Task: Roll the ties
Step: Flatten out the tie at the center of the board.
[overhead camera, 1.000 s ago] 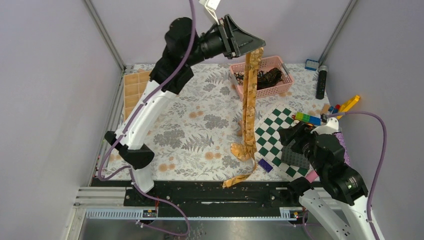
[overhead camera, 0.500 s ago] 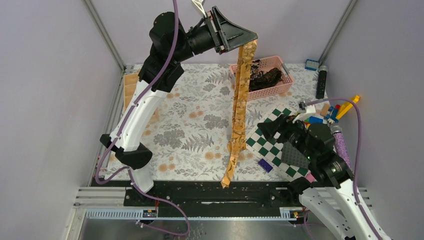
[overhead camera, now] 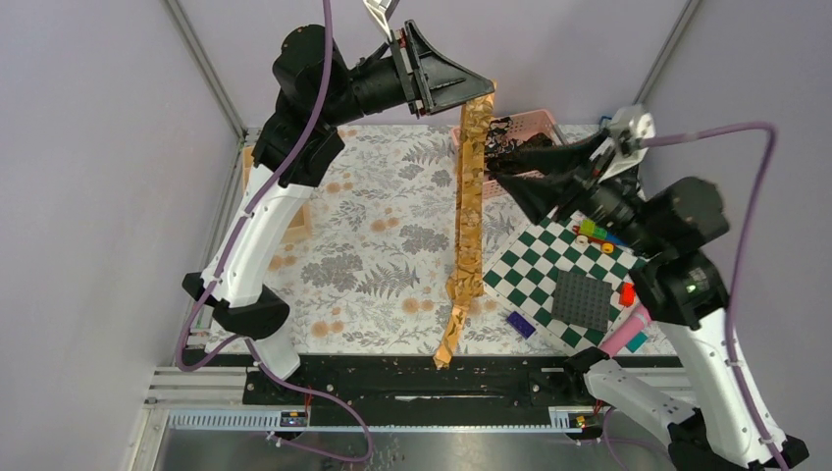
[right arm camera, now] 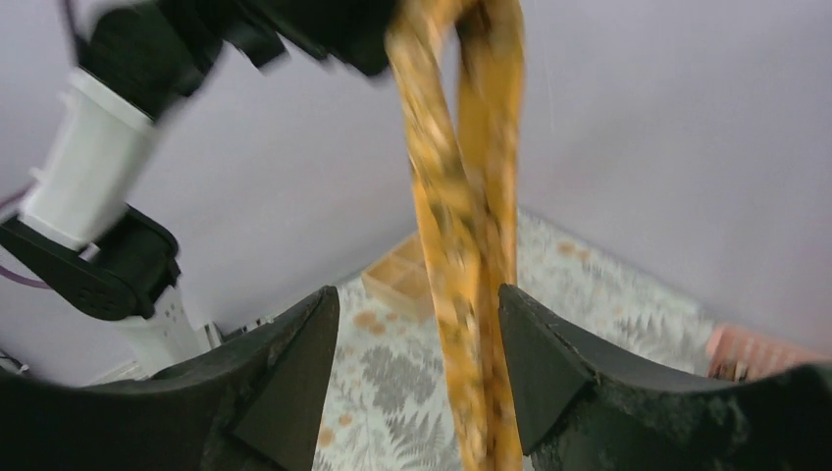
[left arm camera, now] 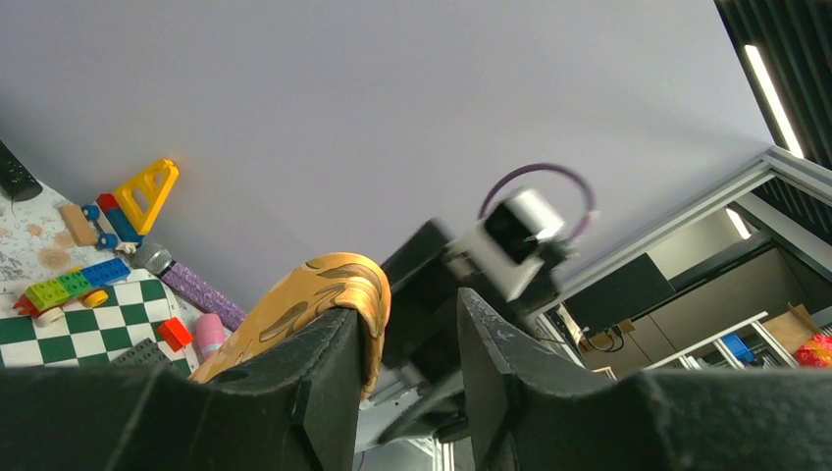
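Two grippers, one tie: your left gripper (left arm camera: 407,319), jaws apart, carries the golden tie (overhead camera: 469,196) draped over one finger, high so it hangs straight to the table (overhead camera: 373,245), while your spread right gripper (right arm camera: 417,304) nears it for grabbing.

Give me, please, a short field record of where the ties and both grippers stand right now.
left gripper: high up, jaws slightly apart, golden tie draped over one finger
golden tie: hangs doubled, low end by the table's near edge
right gripper: open, facing the hanging tie
dark ties: in the pink basket
rolled: none yet
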